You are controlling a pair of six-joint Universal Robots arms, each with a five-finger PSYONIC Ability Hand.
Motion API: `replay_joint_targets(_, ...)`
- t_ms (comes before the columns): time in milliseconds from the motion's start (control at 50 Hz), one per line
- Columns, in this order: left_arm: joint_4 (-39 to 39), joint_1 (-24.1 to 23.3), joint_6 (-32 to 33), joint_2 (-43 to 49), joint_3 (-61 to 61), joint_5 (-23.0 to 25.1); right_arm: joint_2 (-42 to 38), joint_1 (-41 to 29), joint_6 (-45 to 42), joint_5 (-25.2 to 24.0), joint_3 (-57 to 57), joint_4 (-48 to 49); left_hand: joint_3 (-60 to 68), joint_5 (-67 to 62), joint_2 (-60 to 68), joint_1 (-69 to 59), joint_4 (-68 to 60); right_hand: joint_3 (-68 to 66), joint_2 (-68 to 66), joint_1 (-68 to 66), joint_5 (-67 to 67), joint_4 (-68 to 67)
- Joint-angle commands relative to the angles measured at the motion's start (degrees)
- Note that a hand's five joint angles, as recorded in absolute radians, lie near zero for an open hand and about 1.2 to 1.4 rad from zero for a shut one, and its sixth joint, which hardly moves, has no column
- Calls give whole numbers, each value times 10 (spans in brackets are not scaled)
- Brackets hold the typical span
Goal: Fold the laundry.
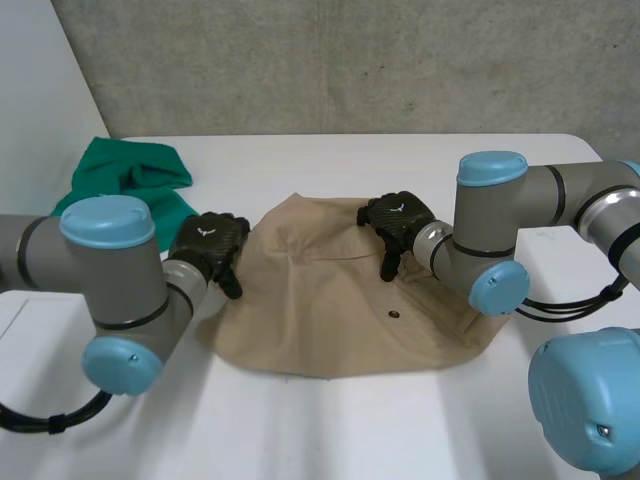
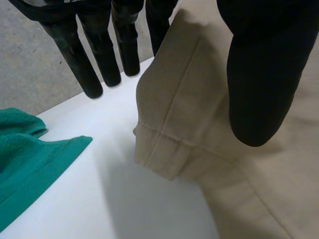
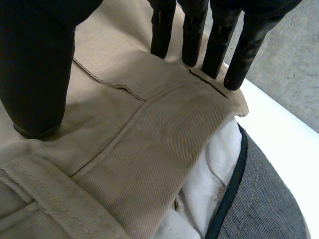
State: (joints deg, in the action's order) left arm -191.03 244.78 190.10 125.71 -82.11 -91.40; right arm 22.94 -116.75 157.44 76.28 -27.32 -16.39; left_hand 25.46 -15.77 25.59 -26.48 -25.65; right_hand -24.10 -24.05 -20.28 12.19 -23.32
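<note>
Your tan garment (image 1: 340, 300) lies central on the table (image 1: 300, 430), bunched, with no clean fold yet. Your left hand (image 1: 208, 245) hovers slack-fingered at its 9 o'clock edge, and your right hand (image 1: 398, 222) rests straight fingers at 1 o'clock, gripping nothing. The green cloth (image 1: 130, 180) at 10 o'clock is unfolded too

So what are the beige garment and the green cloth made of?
The beige garment looks like matte cotton twill: fine diagonal ribs and stitched seams show. The green cloth looks like terry towelling, with a fuzzy surface; the exact fibre is unclear.

green cloth (image 1: 130, 178) partly hidden behind left arm (image 1: 105, 265)
</note>
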Motion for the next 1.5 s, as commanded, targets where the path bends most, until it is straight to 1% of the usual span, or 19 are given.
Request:
replay_joint_targets(20,4,-2,4,52,63,-3,-16,0,-3,-1,17,0,221,-218,219,-210,-219,-144,-144,-182,163,-152)
replay_joint_targets(40,3,-2,4,57,70,-4,-17,0,-4,-1,18,0,288,-284,286,-277,-286,-174,-175,-212,193,-182)
replay_joint_targets(60,3,-2,4,58,74,-4,-18,-1,-5,-1,22,-1,327,-323,325,-316,-325,-271,-272,-309,290,-279)
replay_joint_targets(100,3,-2,4,57,80,-4,-18,0,-6,-1,23,-3,426,-422,424,-415,-424,-391,-391,-429,410,-399)
replay_joint_targets(120,3,-2,4,56,81,-4,-18,0,-6,-1,24,-4,453,-450,451,-443,-451,-451,-452,-489,470,-459)
replay_joint_targets(140,3,-2,4,55,83,-5,-17,1,-6,0,26,-6,471,-468,470,-461,-469,-558,-558,-596,577,-566)
replay_joint_targets(260,2,-4,4,8,99,-5,-1,6,-6,5,36,-15,544,-541,543,-534,-542,-559,-560,-597,578,-567)
replay_joint_targets(400,2,-5,4,-72,124,-3,71,10,-6,16,52,-52,544,-541,543,-534,-542,-559,-560,-597,578,-567)
replay_joint_targets(480,3,-11,5,-114,123,-1,139,24,-8,11,43,-93,541,-537,539,-530,-539,-559,-560,-597,578,-567)
replay_joint_targets(560,5,-24,5,-164,114,0,239,48,-14,5,25,-149,539,-536,538,-529,-537,-559,-560,-597,578,-567)
replay_joint_targets(620,6,-27,6,-205,104,1,289,58,-16,1,9,-165,539,-536,538,-529,-537,-559,-560,-597,578,-567)
replay_joint_targets(640,5,-27,6,-214,102,1,321,62,-16,-2,-4,-167,539,-536,538,-529,-537,-559,-560,-597,578,-567)
replay_joint_targets(720,4,-27,6,-259,100,2,389,67,-17,-17,-40,-160,539,-536,538,-529,-537,-559,-560,-597,578,-567)
replay_joint_targets(800,7,-28,6,-296,104,2,439,73,-15,-35,-72,-159,539,-536,538,-529,-537,-559,-560,-597,578,-567)
replay_joint_targets(960,47,-39,5,-397,103,3,564,78,-13,-39,-134,-157,537,-534,536,-527,-535,-559,-560,-597,578,-567)
replay_joint_targets(1120,72,-40,5,-463,107,3,635,79,-13,-38,-136,-157,539,-536,538,-529,-537,-559,-560,-597,578,-567)
replay_joint_targets(1260,79,-40,5,-449,95,3,636,77,-15,-37,-148,-164,537,-534,536,-527,-535,-559,-560,-597,578,-567)
replay_joint_targets(1320,79,-39,5,-407,92,3,619,78,-17,-37,-161,-166,537,-534,536,-527,-535,-559,-560,-597,578,-567)
replay_joint_targets(1500,70,-31,9,-228,144,4,440,71,-42,-25,-154,-143,536,-532,534,-525,-534,-559,-560,-597,578,-567)
